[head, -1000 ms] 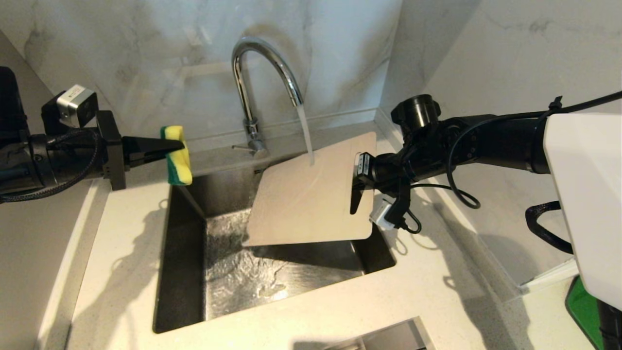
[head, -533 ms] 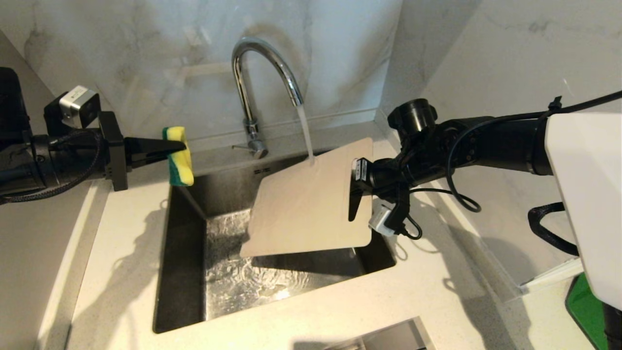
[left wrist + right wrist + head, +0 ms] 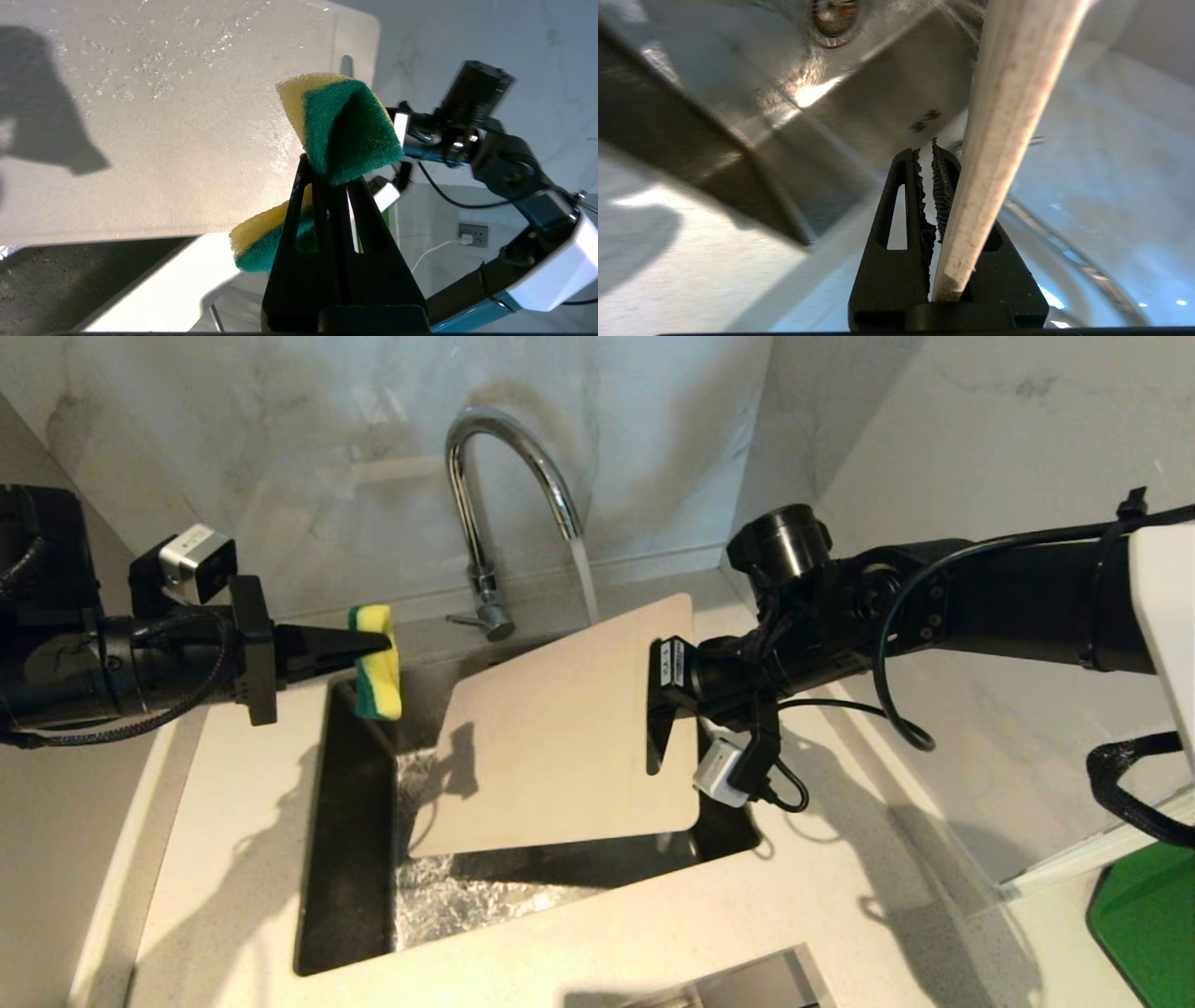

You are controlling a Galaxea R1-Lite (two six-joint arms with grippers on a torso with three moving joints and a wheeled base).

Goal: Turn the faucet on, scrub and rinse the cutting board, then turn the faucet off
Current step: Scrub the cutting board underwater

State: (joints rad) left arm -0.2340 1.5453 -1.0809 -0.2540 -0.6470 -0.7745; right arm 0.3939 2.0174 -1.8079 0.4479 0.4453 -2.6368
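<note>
The chrome faucet [image 3: 509, 467] is running; its stream [image 3: 583, 574] drops at the far edge of the cutting board [image 3: 551, 728]. The cream board hangs tilted over the sink, wet with droplets in the left wrist view [image 3: 163, 116]. My right gripper [image 3: 658, 733] is shut on the board's right short edge by the slot handle; the right wrist view shows the board's edge [image 3: 1008, 116] wedged by the jaws [image 3: 927, 154]. My left gripper [image 3: 378, 642] is shut on a yellow-and-green sponge [image 3: 378, 663], just left of the board's far corner and apart from it. The pinched sponge [image 3: 345, 126] bulges above the left gripper [image 3: 329, 175].
The steel sink [image 3: 355, 859] has wet, rippling water on its floor. The faucet's thin lever [image 3: 462, 618] points left at its base. Pale countertop [image 3: 233, 849] surrounds the sink, with marble walls behind. A bright green flat thing [image 3: 1144, 915] lies at the far right.
The right gripper has carried the board left, so the stream has moved from its face to its far edge. The left gripper with the sponge has moved right and down, closer to the board.
</note>
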